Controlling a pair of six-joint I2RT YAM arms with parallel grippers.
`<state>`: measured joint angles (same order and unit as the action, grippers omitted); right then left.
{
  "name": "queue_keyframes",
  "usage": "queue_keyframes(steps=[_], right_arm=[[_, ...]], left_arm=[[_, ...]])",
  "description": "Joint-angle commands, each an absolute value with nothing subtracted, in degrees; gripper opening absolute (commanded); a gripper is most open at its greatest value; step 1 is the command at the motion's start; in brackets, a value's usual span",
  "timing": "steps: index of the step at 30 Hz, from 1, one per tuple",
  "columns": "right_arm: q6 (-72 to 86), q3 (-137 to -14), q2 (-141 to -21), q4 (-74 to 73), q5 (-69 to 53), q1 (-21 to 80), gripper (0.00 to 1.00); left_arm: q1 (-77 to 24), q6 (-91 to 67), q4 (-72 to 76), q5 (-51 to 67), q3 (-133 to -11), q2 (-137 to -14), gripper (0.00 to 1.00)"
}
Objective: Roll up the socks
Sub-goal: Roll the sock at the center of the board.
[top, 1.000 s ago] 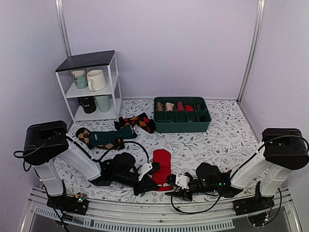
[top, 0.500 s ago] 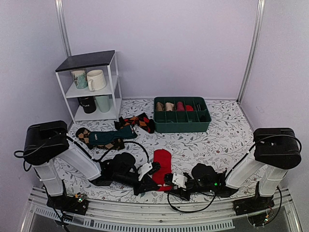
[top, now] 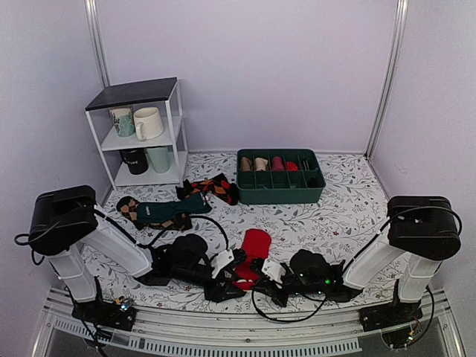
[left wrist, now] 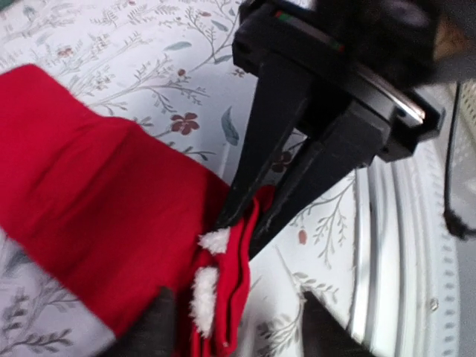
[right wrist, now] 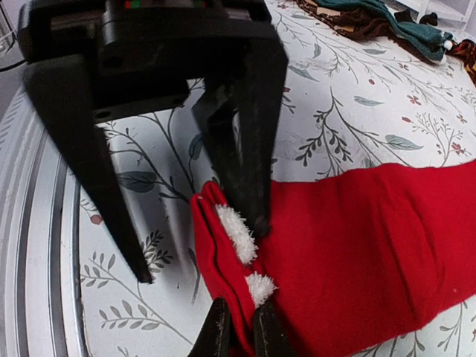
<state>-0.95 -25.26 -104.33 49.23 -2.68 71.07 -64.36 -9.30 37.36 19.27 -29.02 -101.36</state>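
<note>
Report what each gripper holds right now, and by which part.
The right gripper pinches the red socks by their near edge, where white lining shows. The left gripper is open around that edge, holding nothing.

Saw pale lilac walls closing in three sides, with grey metal posts in both back corners. Found the bench covered in white cloth printed with grey leafy sprigs and small red flowers. Noted a white shelf unit with a dark top at the back left, holding mugs on two levels. Noted a ribbed metal rail along the near edge. Met soft, even light and only faint shadows.
</note>
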Motion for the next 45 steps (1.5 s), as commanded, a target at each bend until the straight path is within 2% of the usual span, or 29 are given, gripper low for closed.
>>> queue_keyframes(steps=[1, 2, 8, 12, 15, 21, 26, 30, 34, 39, 41, 42, 45], right_arm=[[5.2, -25.3, -105.9, 35.8, -6.9, 69.7, 0.03], [5.7, -25.2, -105.2, 35.4, -8.1, 69.2, 0.03], [12.8, -27.1, -103.6, 28.2, -20.2, 63.1, 0.03], [18.8, -29.4, -104.7, 23.3, -28.8, 58.9, 0.03], [21.1, -31.5, -105.2, 17.6, -30.1, 57.9, 0.03], [24.0, -33.0, -105.7, 12.8, -32.6, 56.8, 0.04], [24.6, -34.1, -106.6, 11.1, -33.4, 56.3, 0.04], [24.9, -34.7, -106.9, 10.5, -33.7, 56.0, 0.04], [24.7, -34.7, -106.9, 10.3, -33.9, 55.8, 0.04], [24.5, -34.4, -107.3, 10.2, -33.9, 55.7, 0.04], [24.6, -34.4, -107.5, 10.2, -34.0, 55.7, 0.04], [24.6, -34.4, -107.5, 10.2, -34.1, 55.7, 0.04], [24.5, -34.3, -107.7, 10.2, -34.0, 55.7, 0.04]], left_arm=[[-64.7, -4.0, 31.4, 8.7, -26.4, -93.6, 0.97], [-65.0, -2.3, 32.2, 7.3, -25.3, -91.0, 0.99], [-67.3, 6.2, 36.5, 4.8, -18.3, -80.4, 0.99], [-68.9, 8.9, 37.1, 6.4, -17.3, -80.7, 0.93], [-69.7, 10.2, 35.7, 8.9, -19.2, -83.3, 0.87], [-70.6, 13.1, 34.7, 9.2, -23.5, -89.5, 0.86], [-70.6, 14.4, 34.9, 8.4, -27.4, -94.8, 0.8], [-70.6, 14.6, 37.5, 8.2, -27.5, -96.1, 0.74], [-70.7, 14.9, 37.3, 8.2, -28.6, -97.9, 0.64], [-70.6, 14.2, 38.7, 7.6, -28.8, -99.5, 0.61], [-70.6, 14.0, 39.2, 7.1, -28.8, -99.8, 0.48], [-70.7, 13.9, 39.6, 6.7, -28.9, -100.1, 0.46], [-70.6, 13.9, 40.4, 5.3, -29.0, -100.7, 0.48]])
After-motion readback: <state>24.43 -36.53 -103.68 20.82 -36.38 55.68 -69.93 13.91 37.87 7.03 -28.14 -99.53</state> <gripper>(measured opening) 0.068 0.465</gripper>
